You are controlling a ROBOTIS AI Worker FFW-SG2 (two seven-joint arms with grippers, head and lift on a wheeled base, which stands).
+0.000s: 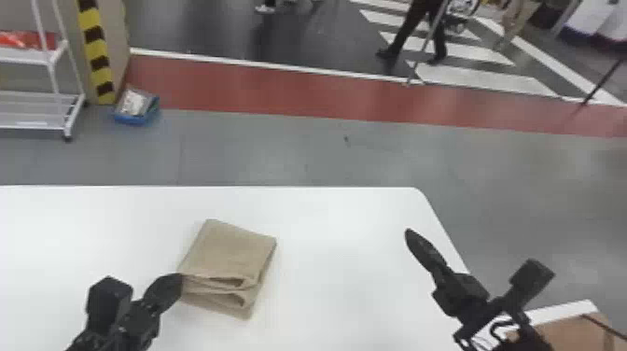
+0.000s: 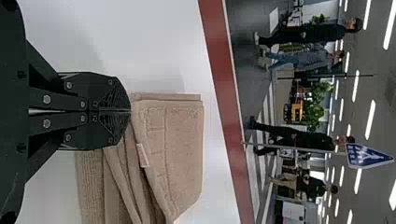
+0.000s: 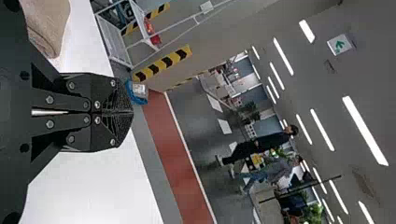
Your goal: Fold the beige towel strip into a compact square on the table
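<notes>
Head view: tidying stage! Left end effector (image 1: 179,279) closed, seemingly empty, at the towel (image 1: 228,254); right end effector (image 1: 410,234) closed; press it flat next.

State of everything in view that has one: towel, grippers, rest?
Towel: folded into a layered stack on the table, folds gaping along its near edge.
Left gripper: fingers shut, tips at the towel's near left corner.
Right gripper: fingers shut, empty.
Blue tray: on the floor, loaded.
White rack: upright, red item on a shelf.
</notes>
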